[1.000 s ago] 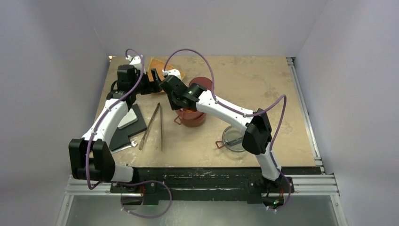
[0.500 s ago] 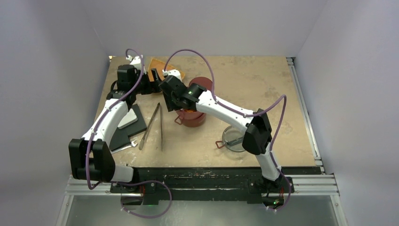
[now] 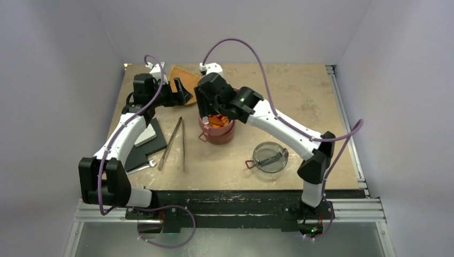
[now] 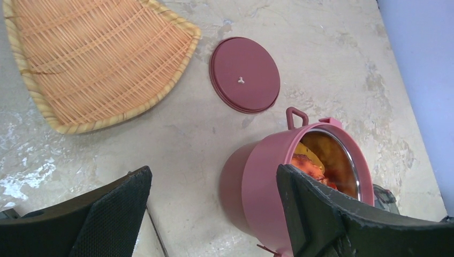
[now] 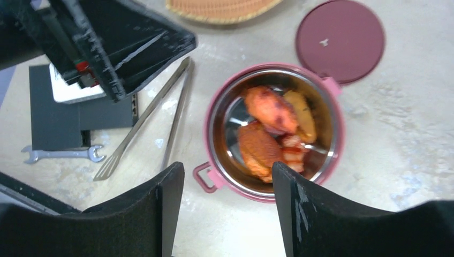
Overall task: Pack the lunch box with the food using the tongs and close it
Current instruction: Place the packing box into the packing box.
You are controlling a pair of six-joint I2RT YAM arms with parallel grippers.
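Over the lunch box (image 5: 257, 195) at mid-frame, hovering with right claw (image 5: 225, 171) spread wide, empty; at upper left, holding left claw (image 4: 213, 174) wide too.

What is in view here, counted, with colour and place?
lunch box: one, dark red, centre, open
food: several pieces, orange and red, inside the lunch box
flat lid: one, dark red, beyond the lunch box
clear lid: one, smoky, near right
tongs: one, silvery, left of the lunch box
wicker tray: one, orange, far left
wrench: one, silver, near left
grey slab: one, left
left gripper: black, open, empty
right gripper: black, open, above the lunch box
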